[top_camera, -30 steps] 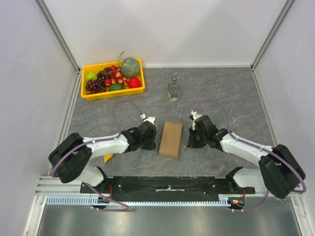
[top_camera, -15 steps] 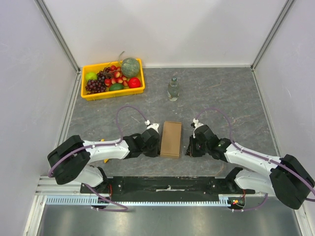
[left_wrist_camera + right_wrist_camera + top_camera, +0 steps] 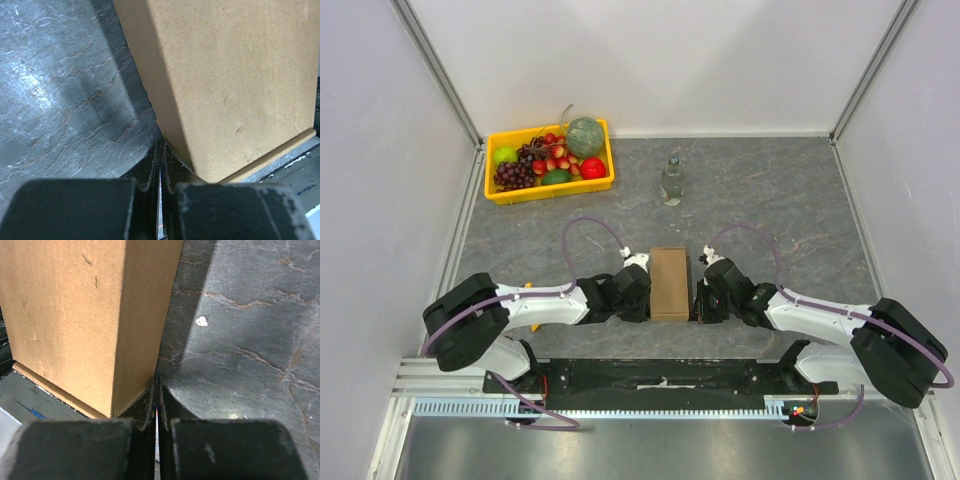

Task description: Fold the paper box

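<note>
Both my left gripper (image 3: 643, 292) and my right gripper (image 3: 699, 299), each pressed together, are touching opposite long sides of the paper box (image 3: 669, 283).

A dark grey, stone-patterned counter (image 3: 770, 190) carries a yellow plastic tray (image 3: 552, 191) at its far left corner, filled with a green netted melon (image 3: 585, 136), dark purple grapes (image 3: 513, 175), a red round fruit (image 3: 593, 167) and a green apple (image 3: 505, 154). A small clear bottle (image 3: 671, 181) stands upright just right of the tray.
</note>
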`<state>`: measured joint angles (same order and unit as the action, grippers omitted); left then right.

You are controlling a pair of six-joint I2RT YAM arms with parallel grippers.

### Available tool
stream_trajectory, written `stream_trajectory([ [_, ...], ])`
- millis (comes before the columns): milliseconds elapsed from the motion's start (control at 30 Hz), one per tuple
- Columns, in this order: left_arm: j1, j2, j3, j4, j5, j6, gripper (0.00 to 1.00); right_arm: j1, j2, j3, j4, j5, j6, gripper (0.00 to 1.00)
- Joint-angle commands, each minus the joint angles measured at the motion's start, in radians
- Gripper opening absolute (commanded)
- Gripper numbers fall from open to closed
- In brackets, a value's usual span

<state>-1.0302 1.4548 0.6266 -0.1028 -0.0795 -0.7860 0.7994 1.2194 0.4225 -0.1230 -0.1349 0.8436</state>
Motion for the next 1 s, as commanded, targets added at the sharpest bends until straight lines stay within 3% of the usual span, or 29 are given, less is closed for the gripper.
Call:
stream_trajectory([
  [0,-0.047,0.041,0.045,0.008,-0.009,-0.053,0.02,0.026,0.014,0.024,0.065,0.0,0.043,0.0],
  [233,-0.14,0.13,0.097,0.023,-0.011,-0.11,0.02,0.037,-0.012,0.031,0.024,0.059,0.052,0.0],
  [433,-0.255,0.245,0.212,0.077,0.037,-0.145,0.02,0.02,-0.219,0.079,-0.314,0.547,0.094,0.03],
  [533,-0.327,0.306,0.297,0.098,0.069,-0.127,0.02,0.017,-0.34,0.122,-0.45,0.733,0.141,0.15],
  [667,-0.38,0.375,0.373,0.19,0.148,-0.061,0.02,0.012,-0.472,0.156,-0.507,0.833,0.143,0.29],
  [767,-0.38,0.323,0.355,0.19,0.097,-0.045,0.02,0.009,-0.501,0.173,-0.527,0.836,0.138,0.32],
  [967,-0.3,0.043,0.2,0.118,-0.02,0.013,0.02,0.007,-0.485,0.16,-0.534,0.785,0.15,0.3],
])
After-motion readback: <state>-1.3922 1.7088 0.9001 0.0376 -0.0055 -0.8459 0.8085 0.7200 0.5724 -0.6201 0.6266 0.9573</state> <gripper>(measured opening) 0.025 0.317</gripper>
